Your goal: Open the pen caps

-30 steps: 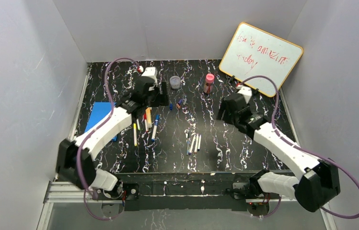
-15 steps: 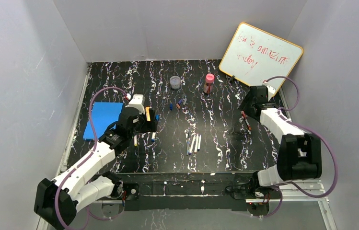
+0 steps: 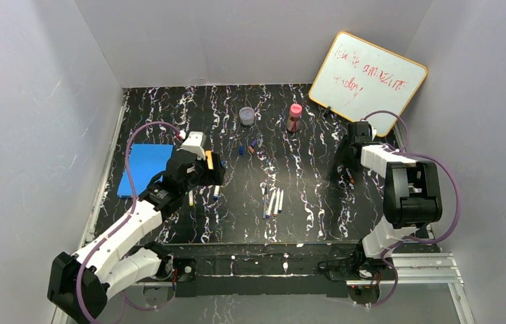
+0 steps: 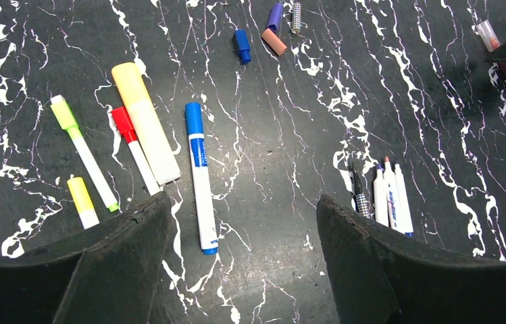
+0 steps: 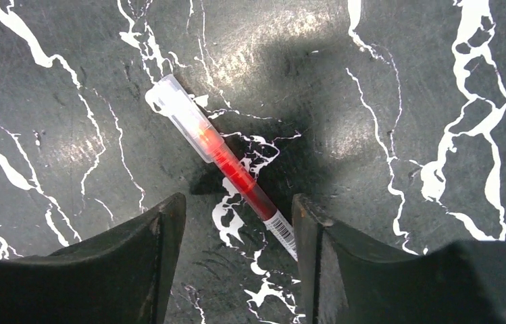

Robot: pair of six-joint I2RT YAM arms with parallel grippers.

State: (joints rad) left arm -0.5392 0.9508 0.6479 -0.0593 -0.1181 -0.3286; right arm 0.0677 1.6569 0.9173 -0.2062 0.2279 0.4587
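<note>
the thin red pen lies flat on the black marbled table. its clear cap is on and points to 10 o'clock in the right wrist view, with the barrel running to 4 o'clock. the right gripper hangs over it, fingers apart, one on each side of the barrel, clamped on nothing. from above, this pen sits at 3 o'clock on the table, near the whiteboard.

toward 9 o'clock the left gripper hovers, fingers wide apart and empty. below it lie a green-capped marker, a red-capped marker, a blue-capped marker and a yellow-orange highlighter. a loose blue cap and orange cap lie at 12 o'clock of these. four slim pens lie side by side at 3 o'clock.
</note>
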